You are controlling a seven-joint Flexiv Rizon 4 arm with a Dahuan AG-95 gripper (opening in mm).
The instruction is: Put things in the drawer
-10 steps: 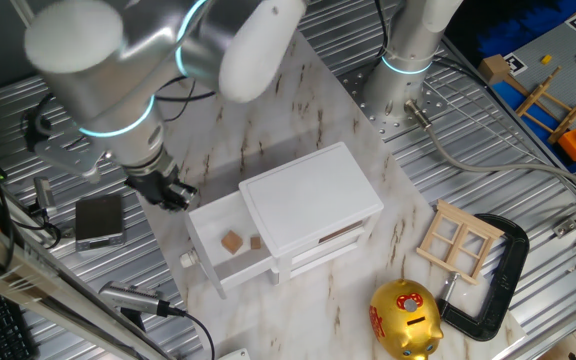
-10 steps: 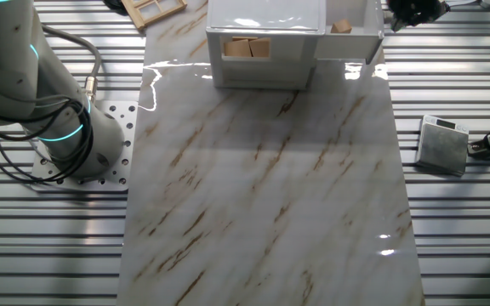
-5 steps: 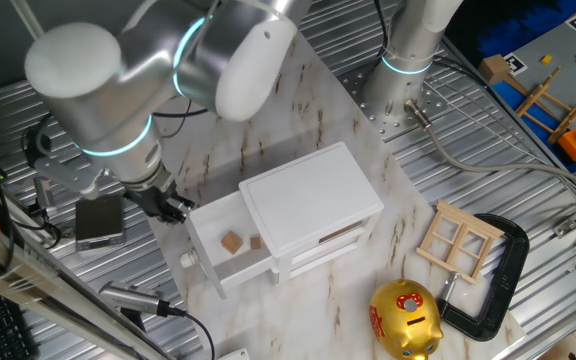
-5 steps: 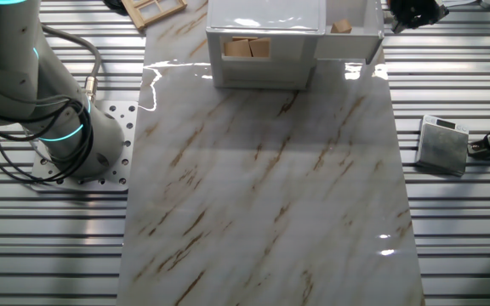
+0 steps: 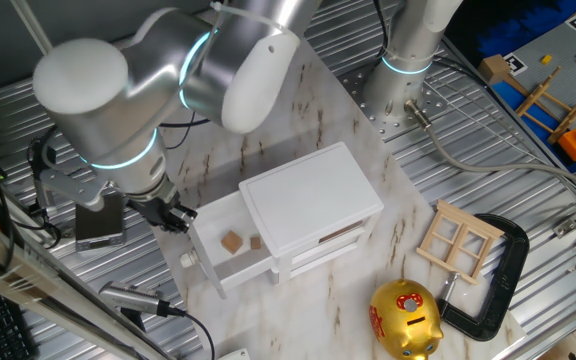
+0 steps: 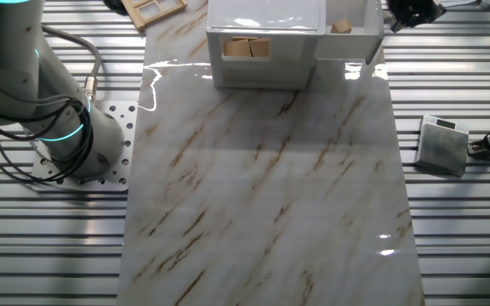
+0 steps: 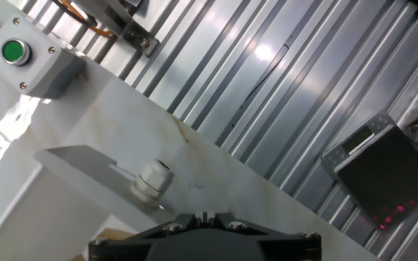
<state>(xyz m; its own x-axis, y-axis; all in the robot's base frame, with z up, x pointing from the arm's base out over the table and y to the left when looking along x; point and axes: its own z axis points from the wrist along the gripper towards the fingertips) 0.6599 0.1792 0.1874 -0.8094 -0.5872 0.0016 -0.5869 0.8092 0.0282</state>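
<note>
The white cabinet (image 5: 313,200) stands on the marble board with its upper drawer (image 5: 205,248) pulled out to the left; the round knob (image 5: 188,260) faces front-left. Two tiny light-brown wooden blocks (image 5: 232,242) (image 5: 255,242) lie inside the drawer. My gripper (image 5: 173,213) hangs just left of the drawer's far corner, shut and holding nothing. From the other fixed view the gripper (image 6: 411,12) is right of the drawer (image 6: 366,34), one block (image 6: 340,28) showing inside. The hand view looks down on the knob (image 7: 153,181) past the gripper (image 7: 203,216).
A gold piggy bank (image 5: 405,318), a wooden window frame (image 5: 457,240) and a black clamp (image 5: 498,270) lie right of the cabinet. A grey box (image 5: 99,218) sits on the ribbed metal left of the gripper. More blocks (image 6: 247,48) show through the cabinet's opening. A green-button box (image 7: 31,61) is nearby.
The arm has swung and the gripper has slid a little along the drawer's left side toward the knob end. The drawer and the blocks have not moved.
</note>
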